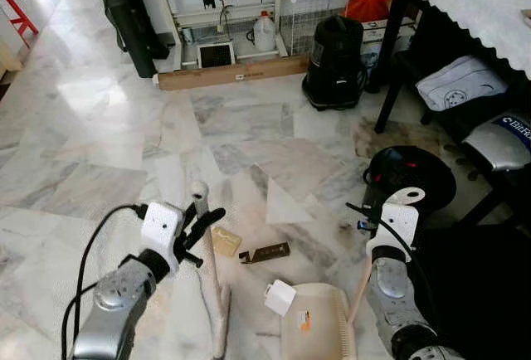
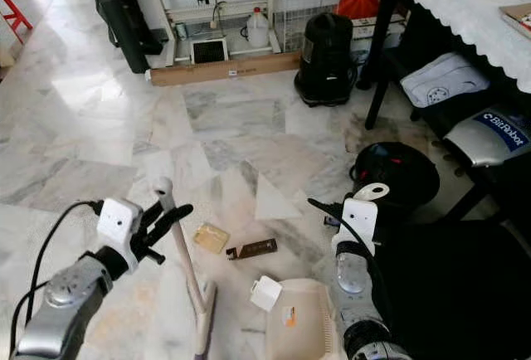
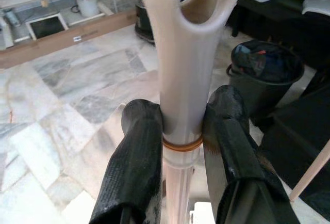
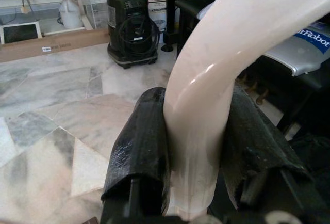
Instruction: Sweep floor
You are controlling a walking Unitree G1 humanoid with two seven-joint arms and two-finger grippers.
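Left gripper (image 3: pixel 180 146) fingers hold broom (image 1: pixel 209 277) handle tight. Right gripper (image 4: pixel 196 152) fingers hold dustpan (image 1: pixel 319 327) handle tight. Dustpan sits on floor (image 1: pixel 108 128). White scrap (image 1: pixel 280 298) touches dustpan; brown scrap (image 1: pixel 265 253) and tan scrap (image 1: pixel 226 241) lie near it. Push broom slowly toward dustpan; keep dustpan flat, still.

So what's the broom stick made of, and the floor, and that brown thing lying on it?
The broom handle looks like smooth cream plastic: glossy, with a moulded hanging hole. The floor looks like polished marble: grey veins and bright reflections. The long brown box by the wall looks like plain matte cardboard with a small label, though I can't be sure.
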